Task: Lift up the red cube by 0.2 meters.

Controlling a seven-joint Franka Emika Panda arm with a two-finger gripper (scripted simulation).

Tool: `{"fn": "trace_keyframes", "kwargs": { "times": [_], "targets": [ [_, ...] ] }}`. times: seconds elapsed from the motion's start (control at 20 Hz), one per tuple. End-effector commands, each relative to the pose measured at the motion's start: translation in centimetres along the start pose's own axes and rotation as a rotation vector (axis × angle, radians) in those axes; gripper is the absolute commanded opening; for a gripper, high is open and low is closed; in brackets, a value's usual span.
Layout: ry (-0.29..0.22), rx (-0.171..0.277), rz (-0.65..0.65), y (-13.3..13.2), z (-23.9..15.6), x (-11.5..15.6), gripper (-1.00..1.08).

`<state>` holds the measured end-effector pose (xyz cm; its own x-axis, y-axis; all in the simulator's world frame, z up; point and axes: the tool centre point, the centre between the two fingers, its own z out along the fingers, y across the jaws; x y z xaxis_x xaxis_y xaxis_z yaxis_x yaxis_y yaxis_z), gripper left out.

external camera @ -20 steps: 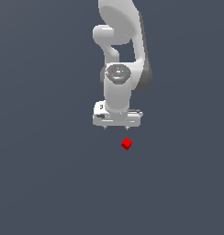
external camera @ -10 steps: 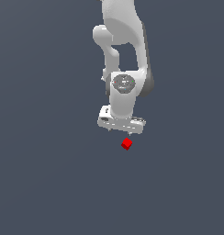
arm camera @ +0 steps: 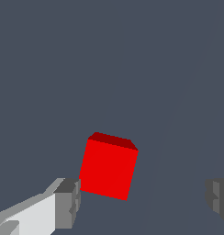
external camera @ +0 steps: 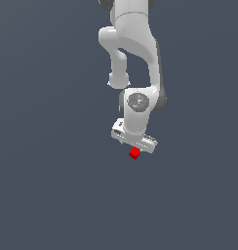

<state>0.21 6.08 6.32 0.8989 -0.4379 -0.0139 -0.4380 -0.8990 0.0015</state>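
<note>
- Step, as I judge it: closing in for the grasp; the lift is not yet begun
- The hand (arm camera: 141,199) is spread wide and holds nothing; one finger (arm camera: 68,202) is just beside the cube (arm camera: 108,169), the other well apart
- The cube sits on the bench (external camera: 52,195) under the hand
- Next: centre, descend, pinch, raise

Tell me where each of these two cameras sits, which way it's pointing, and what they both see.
Exterior view: off the arm, looking at the white arm, its gripper low over the red cube on the grey floor.
Wrist view: on the wrist, looking out past two grey fingertips at the cube, which sits near one fingertip.
Shared: the red cube, the gripper, the floor.
</note>
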Motion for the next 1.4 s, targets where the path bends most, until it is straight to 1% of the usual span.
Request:
{"fn": "trace_keyframes", "kwargs": {
  "times": [0.0, 0.4, 0.8, 0.85, 1.35],
  "targets": [
    [0.004, 0.001, 0.058, -0.6, 1.1, 0.1, 1.00],
    [0.012, 0.002, 0.184, -1.9, 3.5, 0.4, 1.00],
    [0.014, 0.003, 0.228, -2.4, 4.3, 0.6, 1.00],
    [0.014, 0.003, 0.228, -2.4, 4.3, 0.6, -1.00],
    [0.014, 0.003, 0.227, -2.4, 4.3, 0.6, -1.00]
  ]
}}
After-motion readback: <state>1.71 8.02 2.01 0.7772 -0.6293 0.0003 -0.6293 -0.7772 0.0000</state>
